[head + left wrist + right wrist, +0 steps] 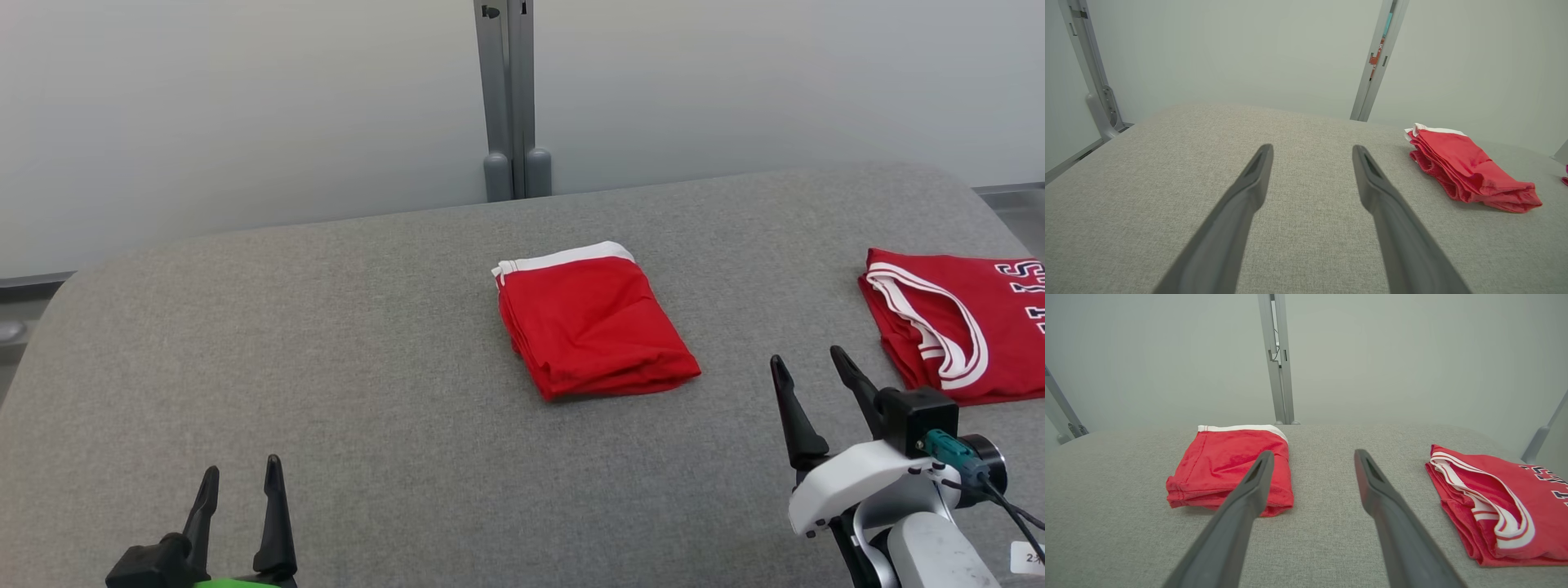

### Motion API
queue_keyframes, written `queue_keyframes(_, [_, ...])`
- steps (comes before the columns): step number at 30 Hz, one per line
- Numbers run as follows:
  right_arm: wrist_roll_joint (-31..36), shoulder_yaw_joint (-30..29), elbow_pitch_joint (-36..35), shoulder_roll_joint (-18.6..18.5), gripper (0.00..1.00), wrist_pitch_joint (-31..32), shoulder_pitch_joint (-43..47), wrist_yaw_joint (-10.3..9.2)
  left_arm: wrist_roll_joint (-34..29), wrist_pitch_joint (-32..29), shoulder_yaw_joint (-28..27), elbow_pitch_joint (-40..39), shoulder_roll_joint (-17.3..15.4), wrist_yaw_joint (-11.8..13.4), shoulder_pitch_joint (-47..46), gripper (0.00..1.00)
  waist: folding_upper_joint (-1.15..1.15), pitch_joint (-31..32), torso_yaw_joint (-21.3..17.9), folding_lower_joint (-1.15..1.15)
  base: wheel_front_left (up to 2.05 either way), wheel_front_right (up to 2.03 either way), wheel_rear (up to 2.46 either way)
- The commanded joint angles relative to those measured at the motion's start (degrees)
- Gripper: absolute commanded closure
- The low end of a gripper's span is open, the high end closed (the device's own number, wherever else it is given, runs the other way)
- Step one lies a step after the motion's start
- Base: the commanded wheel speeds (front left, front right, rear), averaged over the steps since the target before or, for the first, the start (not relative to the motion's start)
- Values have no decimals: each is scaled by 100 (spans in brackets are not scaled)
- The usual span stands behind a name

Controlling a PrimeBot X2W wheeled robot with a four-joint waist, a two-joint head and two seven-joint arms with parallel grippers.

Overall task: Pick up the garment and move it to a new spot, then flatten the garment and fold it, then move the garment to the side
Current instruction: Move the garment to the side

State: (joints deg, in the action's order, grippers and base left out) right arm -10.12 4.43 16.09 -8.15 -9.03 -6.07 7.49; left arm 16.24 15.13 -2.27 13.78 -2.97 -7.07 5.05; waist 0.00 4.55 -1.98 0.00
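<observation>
found the garment near the middle of the worktop, somewhat toward the far edge: a thick red folded packet, white waistband along its far side, soft creases on top, so apparently folded and only waiting to go to the side. held the left hand and right hand fully spread and empty by the front edge, apart from the cloth, likely poised for the pickup. noted a red jersey at the right edge, seemingly set aside.
</observation>
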Motion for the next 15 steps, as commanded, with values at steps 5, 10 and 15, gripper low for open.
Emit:
queue_keyframes(5, [-1, 8, 15, 28, 0, -50, -28, -2, -75, -4, 18, 24, -4, -28, -62, 0, 0, -39, 26, 0, 0, 0, 0])
queue_keyframes(10, [-34, 27, 37, 19, 0, -14, -31, -2, -92, -4, 47, 41, -3, -38, -89, 0, 0, -60, 51, 0, 0, 0, 0])
queue_keyframes(15, [-78, 121, 69, 9, 0, 29, -97, -2, -109, -4, 25, 51, -13, -32, -115, 0, 0, -67, 52, 0, 0, 0, 0])
